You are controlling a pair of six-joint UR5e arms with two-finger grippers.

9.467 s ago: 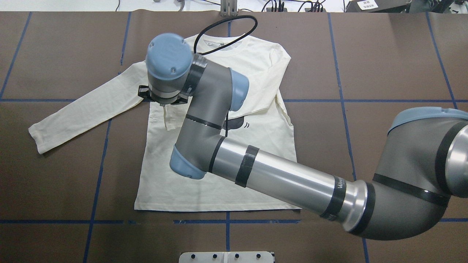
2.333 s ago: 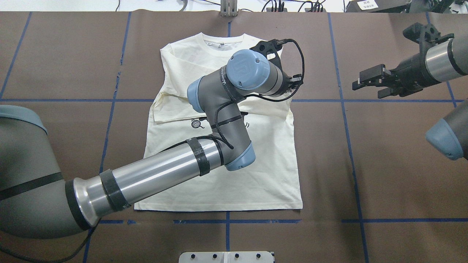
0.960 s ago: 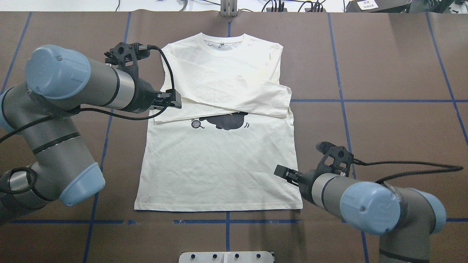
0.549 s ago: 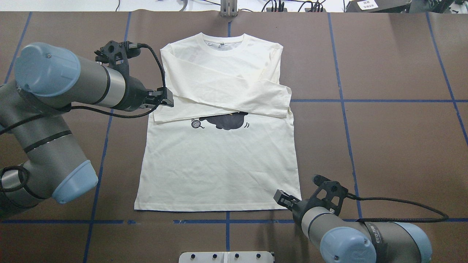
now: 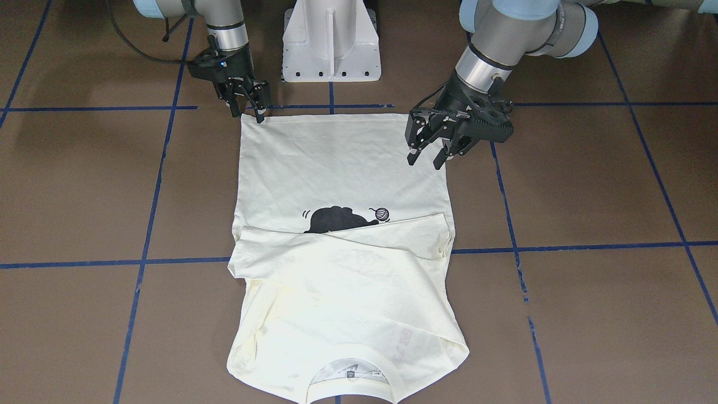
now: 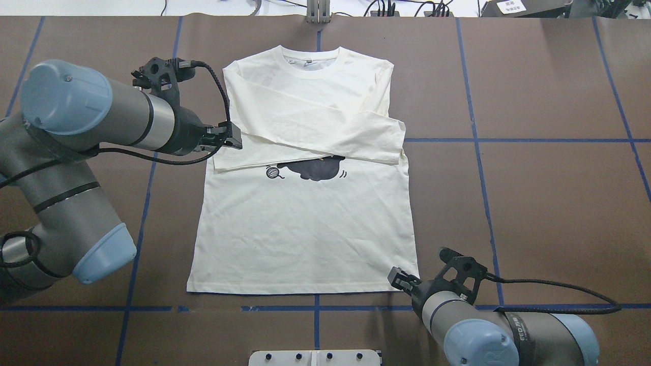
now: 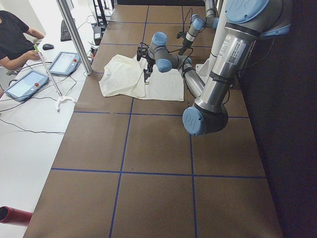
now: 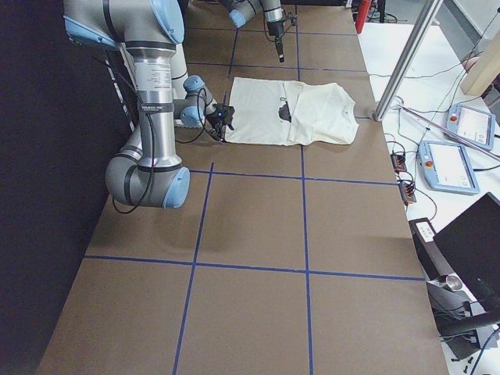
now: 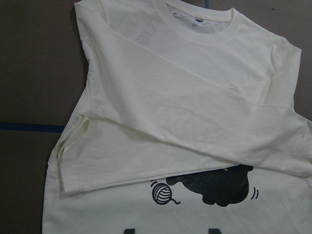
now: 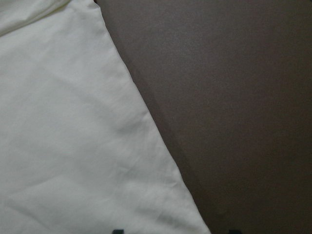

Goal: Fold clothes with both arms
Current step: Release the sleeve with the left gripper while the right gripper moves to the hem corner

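Brown, blue-taped table (image 5: pixel 589 185) bore the T-shirt (image 5: pixel 336 168), sleeves folded across its chest. From the front, the left gripper (image 5: pixel 424 164) hovered, fingers apart, by the shirt's side; the right gripper (image 5: pixel 247 115), fingers also apart, sat at a hem corner. Overhead, the left hung beside the folded sleeve.

Plainly a robotics lab: a pair of robot arms (image 6: pixel 101 117) at a white pedestal base (image 5: pixel 331 39), over a brown table (image 6: pixel 559 213) gridded with blue tape (image 6: pixel 559 140). Alongside, a white bench (image 7: pixel 29 139) with teach pendants (image 7: pixel 63 63), keyboard (image 7: pixel 65 30) and mouse (image 7: pixel 47 47), an aluminium frame post (image 7: pixel 74 37), a person (image 7: pixel 12 34) seated there.
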